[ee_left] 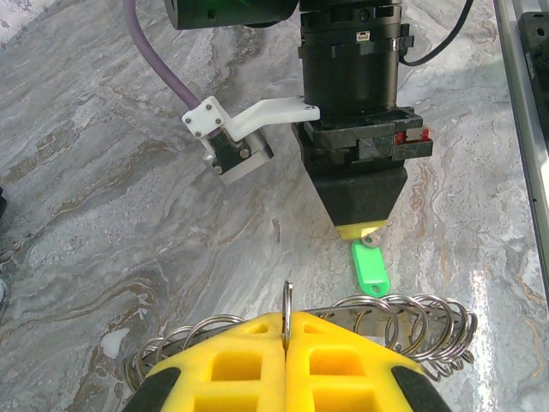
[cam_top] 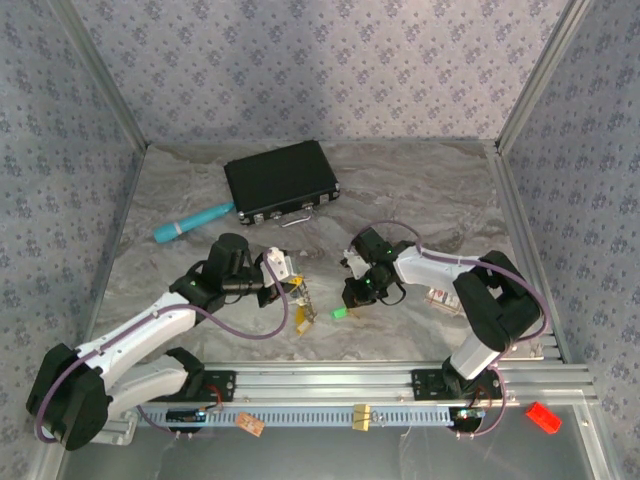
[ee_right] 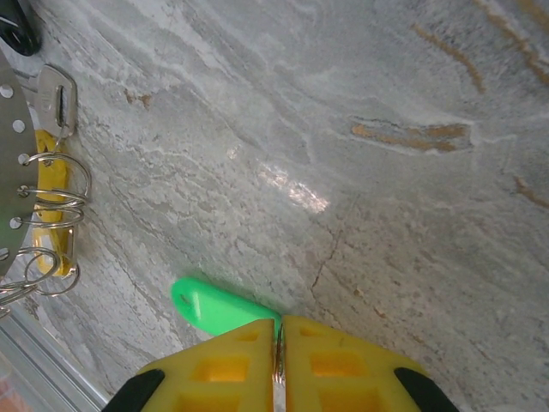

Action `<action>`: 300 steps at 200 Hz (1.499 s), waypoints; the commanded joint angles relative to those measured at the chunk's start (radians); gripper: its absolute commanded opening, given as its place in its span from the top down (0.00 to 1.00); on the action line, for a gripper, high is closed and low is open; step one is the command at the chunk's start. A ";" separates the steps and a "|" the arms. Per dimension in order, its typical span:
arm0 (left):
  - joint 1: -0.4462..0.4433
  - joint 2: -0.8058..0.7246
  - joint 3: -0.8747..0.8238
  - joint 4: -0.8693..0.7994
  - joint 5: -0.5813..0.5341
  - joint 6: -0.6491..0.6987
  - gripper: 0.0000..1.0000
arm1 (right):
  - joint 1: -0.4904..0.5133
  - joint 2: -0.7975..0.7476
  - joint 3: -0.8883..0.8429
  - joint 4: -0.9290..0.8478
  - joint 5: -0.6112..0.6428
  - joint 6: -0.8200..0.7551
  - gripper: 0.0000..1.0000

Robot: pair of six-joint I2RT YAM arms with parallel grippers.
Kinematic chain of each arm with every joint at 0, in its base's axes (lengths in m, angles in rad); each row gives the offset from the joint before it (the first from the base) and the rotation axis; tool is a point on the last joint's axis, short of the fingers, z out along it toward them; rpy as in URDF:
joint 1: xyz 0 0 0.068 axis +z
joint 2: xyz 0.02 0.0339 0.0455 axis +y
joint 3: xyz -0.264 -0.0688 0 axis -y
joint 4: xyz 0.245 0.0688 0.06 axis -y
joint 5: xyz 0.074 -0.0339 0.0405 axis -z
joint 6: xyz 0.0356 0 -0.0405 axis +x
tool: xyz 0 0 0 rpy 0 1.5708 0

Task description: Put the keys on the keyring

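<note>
My left gripper (ee_left: pixel 287 319) is shut on one thin wire loop of the grey keyring (ee_left: pixel 403 319), a flat metal piece with several loops along its rim, held well above the table. In the top view the left gripper (cam_top: pixel 296 296) and keyring (cam_top: pixel 306 306) sit mid-table. My right gripper (ee_right: pixel 279 324) is shut on the metal end of the green key (ee_right: pixel 214 306), whose plastic head rests near the table. Its tip (ee_left: pixel 364 230) faces the keyring, with the green key (ee_left: pixel 371 270) between them. A yellow-headed key (ee_right: pixel 50 184) and a silver key (ee_right: pixel 56 96) hang at the keyring (ee_right: pixel 10 163).
A black rectangular case (cam_top: pixel 281 181) lies at the back, with a teal tool (cam_top: pixel 192 222) to its left. A red-and-white tag (cam_top: pixel 440 298) sits beside the right arm. The aluminium rail (cam_top: pixel 380 380) runs along the near edge, and a red piece (cam_top: pixel 543 416) lies beyond it.
</note>
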 commanded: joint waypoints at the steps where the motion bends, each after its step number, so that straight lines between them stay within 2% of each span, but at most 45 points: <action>1: -0.008 -0.002 0.027 0.035 0.008 -0.005 1.00 | -0.002 0.016 0.023 -0.035 -0.005 0.001 0.87; 133: -0.009 -0.008 0.028 0.025 0.002 -0.002 1.00 | 0.005 0.038 0.037 -0.059 -0.001 -0.015 0.85; 196: -0.008 -0.012 0.030 0.017 -0.002 -0.004 1.00 | 0.004 0.022 0.037 -0.060 -0.001 -0.013 0.95; 209: -0.008 -0.013 0.032 0.017 -0.006 -0.008 1.00 | 0.004 0.013 0.037 -0.063 0.003 -0.013 1.00; 245: -0.009 -0.020 0.035 0.015 -0.037 -0.050 1.00 | 0.011 -0.071 0.029 -0.061 0.022 -0.025 1.00; 300: -0.014 -0.036 0.027 0.016 -0.087 -0.234 1.00 | 0.055 -0.310 -0.031 0.026 0.097 -0.106 1.00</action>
